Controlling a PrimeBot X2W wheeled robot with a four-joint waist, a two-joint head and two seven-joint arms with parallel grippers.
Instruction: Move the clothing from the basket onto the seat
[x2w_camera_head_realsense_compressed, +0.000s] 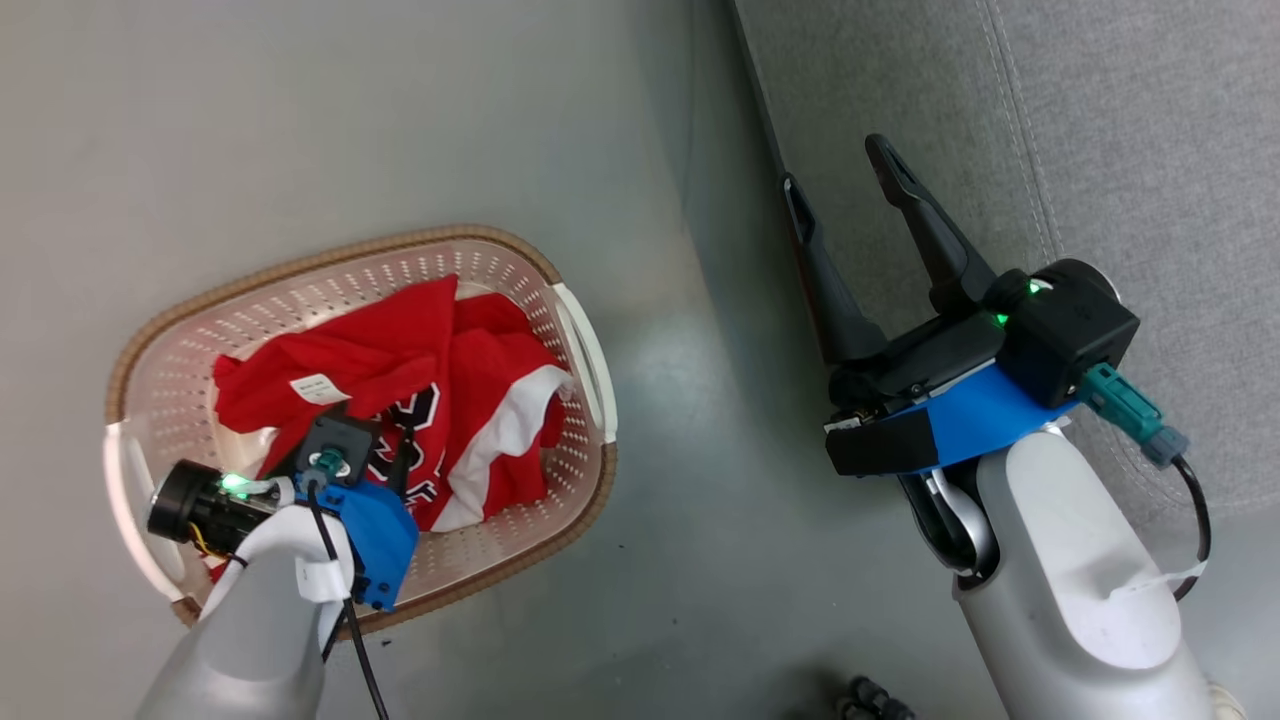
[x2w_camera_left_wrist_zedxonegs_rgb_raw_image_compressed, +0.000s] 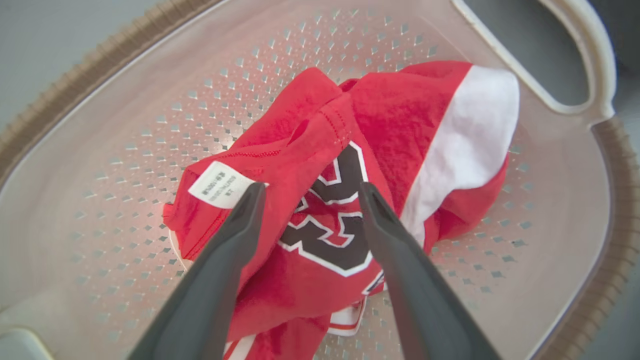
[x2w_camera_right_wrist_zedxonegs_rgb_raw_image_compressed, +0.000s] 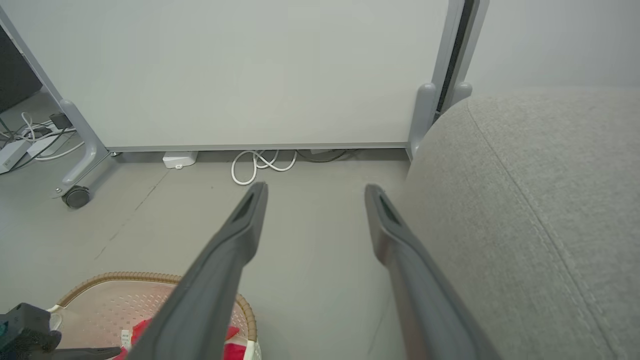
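Clothing (x2w_camera_head_realsense_compressed: 400, 350) heaped in basket (x2w_camera_head_realsense_compressed: 300, 300); floor (x2w_camera_head_realsense_compressed: 700, 500) between basket, seat (x2w_camera_head_realsense_compressed: 1150, 150).

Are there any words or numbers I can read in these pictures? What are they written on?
White tag on the red clothing: tiny print, too small to read.
Big black digits with white edges on the same clothing: crumpled and partly folded under, so no whole word or number can be read.
Basket and sofa seat: no writing that I can see.
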